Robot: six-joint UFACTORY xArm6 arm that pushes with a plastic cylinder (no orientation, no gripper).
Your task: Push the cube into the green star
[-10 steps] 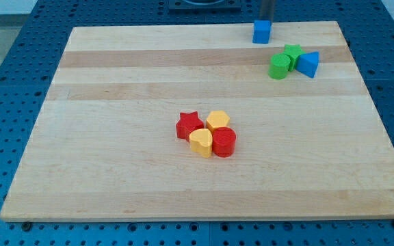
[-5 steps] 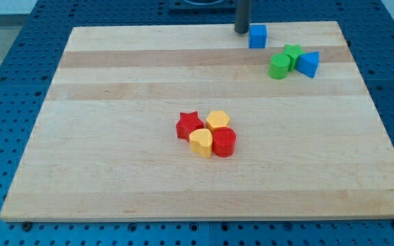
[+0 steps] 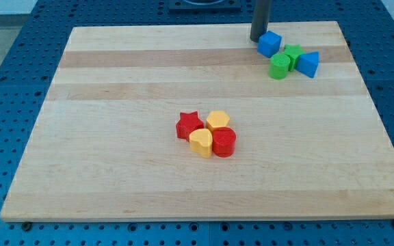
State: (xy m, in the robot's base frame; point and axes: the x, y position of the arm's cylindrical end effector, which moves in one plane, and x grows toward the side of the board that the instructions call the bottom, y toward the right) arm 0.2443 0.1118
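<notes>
The blue cube (image 3: 269,44) sits near the view's top right on the wooden board (image 3: 115,137), turned at an angle. My tip (image 3: 258,38) touches its upper left side. The green star (image 3: 292,52) lies just right of and below the cube, very close or touching it. A green cylinder (image 3: 279,67) sits below the star and a blue triangular block (image 3: 308,64) at its right.
A cluster sits mid-board: red star (image 3: 189,126), yellow hexagon (image 3: 217,121), yellow heart-shaped block (image 3: 200,143) and red cylinder (image 3: 224,142). The board's top edge runs just above my tip.
My tip swung from above the cube to its left, then moved right and down. The cube slid right and down toward the green star and rotated.
</notes>
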